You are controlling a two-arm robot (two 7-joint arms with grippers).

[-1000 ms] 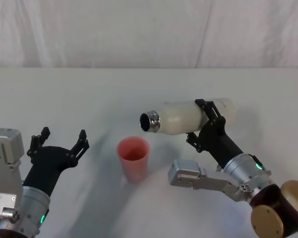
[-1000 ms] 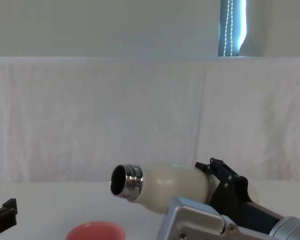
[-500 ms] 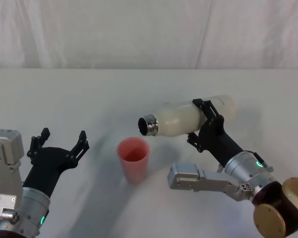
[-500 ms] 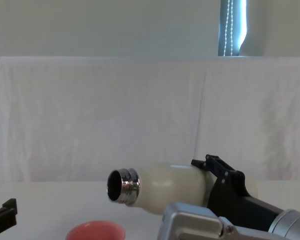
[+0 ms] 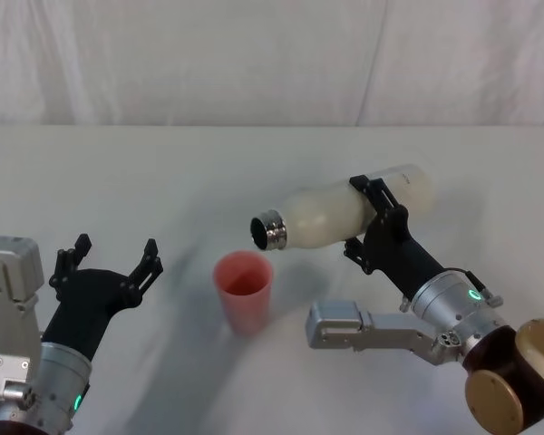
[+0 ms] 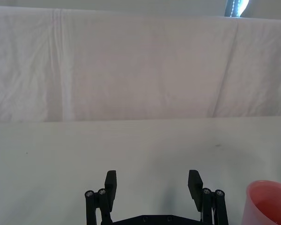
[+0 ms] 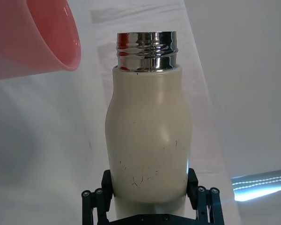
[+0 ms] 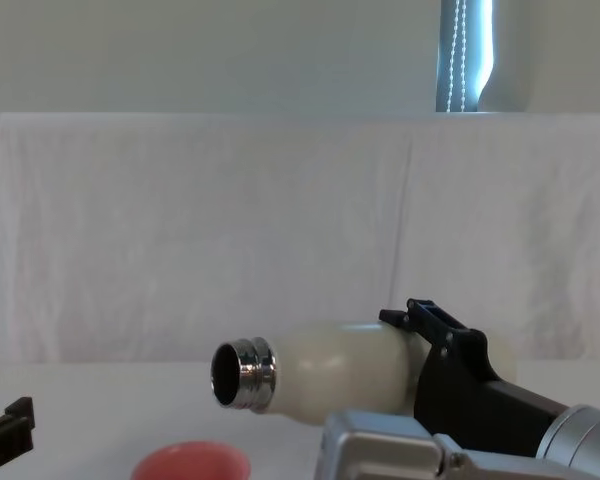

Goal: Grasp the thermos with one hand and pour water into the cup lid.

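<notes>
My right gripper [image 5: 374, 216] is shut on the thermos [image 5: 340, 214], a cream-white bottle held almost level above the table, its chrome neck [image 5: 270, 230] tipped slightly down toward the left. In the chest view the thermos [image 8: 335, 368] hangs with its open mouth [image 8: 226, 375] just above the cup lid [image 8: 191, 462]. The cup lid [image 5: 244, 291], a salmon-pink cup, stands upright on the table just below and left of the neck. The right wrist view shows the thermos [image 7: 148, 136] between the fingers and the cup lid [image 7: 33, 37] beyond it. My left gripper [image 5: 109, 260] rests open, left of the cup lid.
The white table [image 5: 163, 172] runs back to a white cloth backdrop [image 5: 272, 54]. In the left wrist view, the cup lid [image 6: 268, 202] sits off to the side of the open left gripper [image 6: 152, 180].
The thermos has tipped further, its neck dropping lower and nearer the cup lid's rim. The left gripper and the cup lid have not moved.
</notes>
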